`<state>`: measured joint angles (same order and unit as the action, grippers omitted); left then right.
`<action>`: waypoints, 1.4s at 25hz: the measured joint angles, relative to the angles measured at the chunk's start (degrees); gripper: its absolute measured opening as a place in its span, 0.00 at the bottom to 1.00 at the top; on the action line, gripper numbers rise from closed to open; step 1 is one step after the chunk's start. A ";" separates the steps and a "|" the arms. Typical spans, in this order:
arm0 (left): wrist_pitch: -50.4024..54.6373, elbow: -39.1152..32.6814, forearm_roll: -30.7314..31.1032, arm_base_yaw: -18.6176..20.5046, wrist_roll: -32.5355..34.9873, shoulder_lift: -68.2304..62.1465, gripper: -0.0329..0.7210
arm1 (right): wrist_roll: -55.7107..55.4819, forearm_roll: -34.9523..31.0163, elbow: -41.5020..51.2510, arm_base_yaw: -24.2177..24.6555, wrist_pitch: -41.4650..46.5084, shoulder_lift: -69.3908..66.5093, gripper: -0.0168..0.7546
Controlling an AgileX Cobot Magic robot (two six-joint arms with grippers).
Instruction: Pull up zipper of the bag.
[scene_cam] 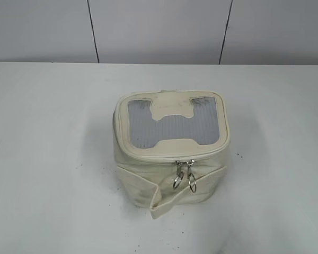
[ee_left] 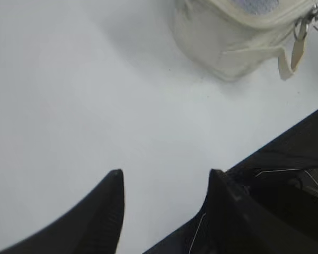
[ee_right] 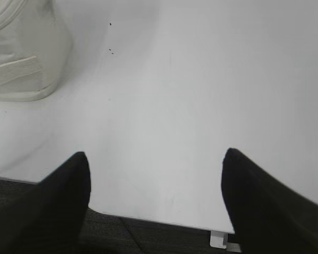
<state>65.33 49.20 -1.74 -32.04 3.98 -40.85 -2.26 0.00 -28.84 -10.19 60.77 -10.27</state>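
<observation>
The cream-white boxy bag [scene_cam: 169,159] stands on the white table in the middle of the exterior view, with its grey mesh window and H-shaped patch facing up. The zipper [scene_cam: 183,175] runs round the top panel's rim; its two silver ring pulls hang side by side at the front. A loose strap band [scene_cam: 148,190] wraps the body. The bag also shows at the top of the left wrist view [ee_left: 238,42] and at the top left of the right wrist view [ee_right: 21,58]. My left gripper [ee_left: 167,177] and right gripper [ee_right: 155,159] are open, empty and well short of the bag. Neither arm shows in the exterior view.
The white table [scene_cam: 47,159] spreads round the bag, with small dark specks on it. Its near edge [ee_right: 159,222] runs just behind the right fingers, above dark floor. A grey panelled wall [scene_cam: 159,29] closes the back.
</observation>
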 joint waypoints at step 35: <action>-4.58 -18.53 -3.14 0.00 -0.12 25.51 0.56 | 0.05 -0.48 0.02 -0.05 -0.14 1.55 0.76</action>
<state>60.75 30.67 -4.88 -32.04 3.86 -15.34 -2.21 -0.48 -28.82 -10.25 60.63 -8.72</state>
